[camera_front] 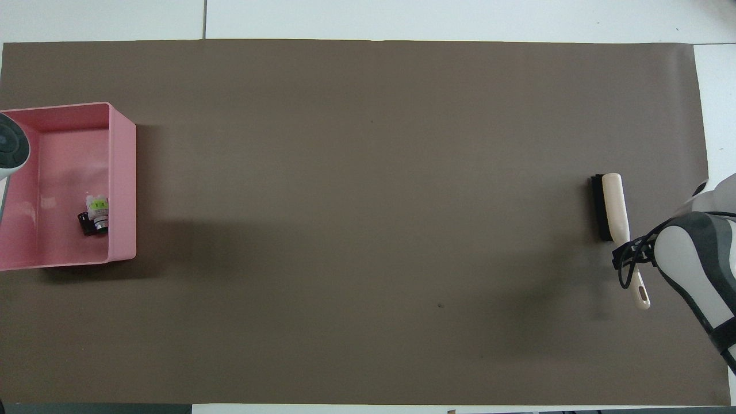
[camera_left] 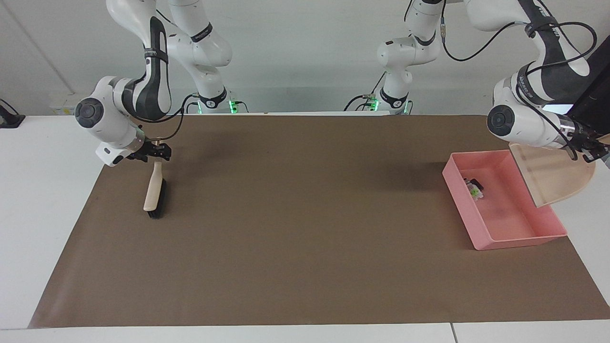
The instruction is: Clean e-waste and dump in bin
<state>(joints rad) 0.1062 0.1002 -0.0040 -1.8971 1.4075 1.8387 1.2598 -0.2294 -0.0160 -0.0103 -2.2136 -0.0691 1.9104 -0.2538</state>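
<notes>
The two e-waste bits, one whitish with green marks point(camera_left: 474, 189) and one dark stubby cylinder point(camera_left: 475, 182), lie together inside the pink bin point(camera_left: 481, 238) by its wall toward the table's middle. They also show in the overhead view point(camera_front: 95, 214), inside the bin point(camera_front: 122, 172). My left gripper point(camera_left: 591, 153) is shut on the handle of the beige dustpan point(camera_left: 553, 178). It holds the dustpan empty and steeply tilted over the bin's outer edge. My right gripper point(camera_left: 155, 152) is opening at the handle of a beige brush point(camera_left: 155, 193), whose black bristles rest on the mat.
A brown mat point(camera_left: 305, 228) covers most of the white table. The bin stands at the left arm's end of the mat, the brush point(camera_front: 610, 206) at the right arm's end. The left arm's joint point(camera_front: 8, 144) hangs over the bin's outer rim.
</notes>
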